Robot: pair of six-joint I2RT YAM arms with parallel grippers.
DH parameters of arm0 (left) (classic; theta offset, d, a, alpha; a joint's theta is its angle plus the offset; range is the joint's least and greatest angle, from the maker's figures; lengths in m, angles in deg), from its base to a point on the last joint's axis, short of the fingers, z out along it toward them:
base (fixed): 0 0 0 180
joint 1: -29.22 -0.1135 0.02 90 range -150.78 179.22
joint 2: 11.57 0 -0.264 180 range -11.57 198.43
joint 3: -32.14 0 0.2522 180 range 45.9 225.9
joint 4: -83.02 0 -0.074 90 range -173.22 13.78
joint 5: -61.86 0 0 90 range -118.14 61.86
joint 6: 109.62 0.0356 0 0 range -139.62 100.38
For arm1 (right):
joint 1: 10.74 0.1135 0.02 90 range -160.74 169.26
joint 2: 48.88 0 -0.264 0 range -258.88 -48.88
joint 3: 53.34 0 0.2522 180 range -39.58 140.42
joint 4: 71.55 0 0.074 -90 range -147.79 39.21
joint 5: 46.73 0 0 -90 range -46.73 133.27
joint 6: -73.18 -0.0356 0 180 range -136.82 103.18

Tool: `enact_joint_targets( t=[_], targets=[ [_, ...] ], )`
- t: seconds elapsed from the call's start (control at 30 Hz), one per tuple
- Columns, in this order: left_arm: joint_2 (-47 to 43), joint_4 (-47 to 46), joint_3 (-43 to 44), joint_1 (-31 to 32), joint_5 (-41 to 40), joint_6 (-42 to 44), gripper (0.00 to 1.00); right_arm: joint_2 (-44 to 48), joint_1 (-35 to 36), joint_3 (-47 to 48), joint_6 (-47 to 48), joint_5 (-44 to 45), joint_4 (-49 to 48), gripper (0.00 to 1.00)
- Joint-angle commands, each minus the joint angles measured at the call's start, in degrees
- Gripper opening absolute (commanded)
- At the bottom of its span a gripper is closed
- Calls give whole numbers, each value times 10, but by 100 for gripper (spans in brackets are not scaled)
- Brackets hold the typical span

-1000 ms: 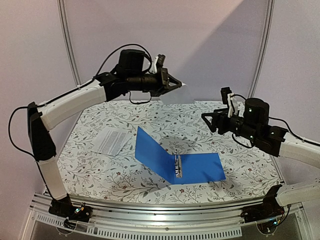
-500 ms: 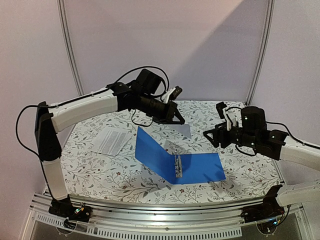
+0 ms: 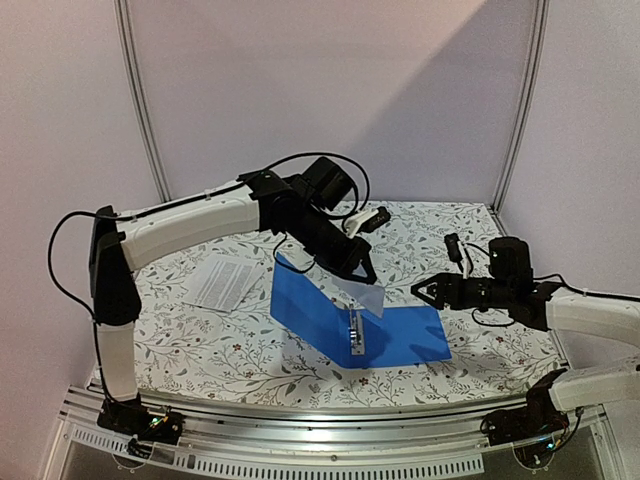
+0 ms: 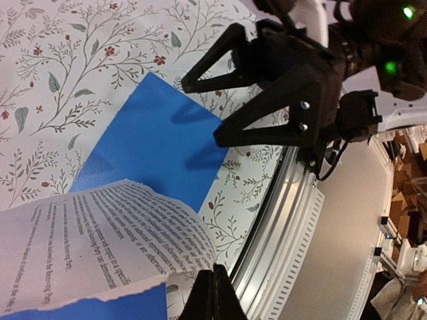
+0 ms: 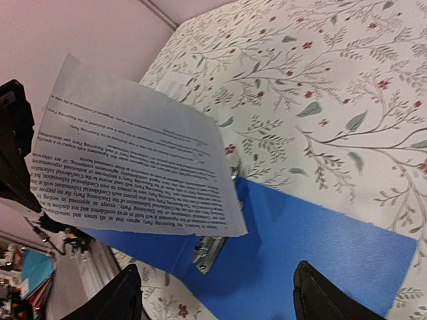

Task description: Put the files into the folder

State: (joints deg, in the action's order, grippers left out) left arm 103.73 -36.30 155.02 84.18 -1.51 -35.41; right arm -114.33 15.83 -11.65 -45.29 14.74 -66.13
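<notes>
The blue folder (image 3: 405, 338) lies open on the table, its left cover (image 3: 300, 305) raised and its metal rings (image 3: 355, 335) along the spine. My left gripper (image 3: 366, 276) is shut on the edge of a printed file sheet (image 3: 370, 297) and holds it tilted just above the rings. In the left wrist view the gripper (image 4: 215, 272) pinches the sheet (image 4: 93, 247) over the folder (image 4: 153, 147). My right gripper (image 3: 424, 290) is open and empty, low over the folder's right cover. In the right wrist view it (image 5: 220, 293) faces the sheet (image 5: 133, 173) and rings (image 5: 210, 250).
A second printed file (image 3: 222, 282) lies flat on the floral tablecloth (image 3: 200, 340) left of the folder. The metal rail (image 3: 300, 420) runs along the table's near edge. Curtain walls stand behind the table.
My left arm has swung down from high at the back, carrying the sheet to just above the folder's rings. My right arm has lowered and reached in toward the folder.
</notes>
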Motion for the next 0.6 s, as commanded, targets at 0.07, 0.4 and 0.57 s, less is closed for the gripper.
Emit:
enact_joint_targets(
  t=[0.07,0.4,0.57],
  targets=[
    [-43,76,10,28,7,71,0,-74,-4,-44,-124,-152,-157,79],
    [-69,74,72,81,36,120,0,-229,-4,-112,-440,-263,-671,84],
    [-74,73,80,91,44,124,0,-352,6,-100,-681,-264,-939,93]
  ],
)
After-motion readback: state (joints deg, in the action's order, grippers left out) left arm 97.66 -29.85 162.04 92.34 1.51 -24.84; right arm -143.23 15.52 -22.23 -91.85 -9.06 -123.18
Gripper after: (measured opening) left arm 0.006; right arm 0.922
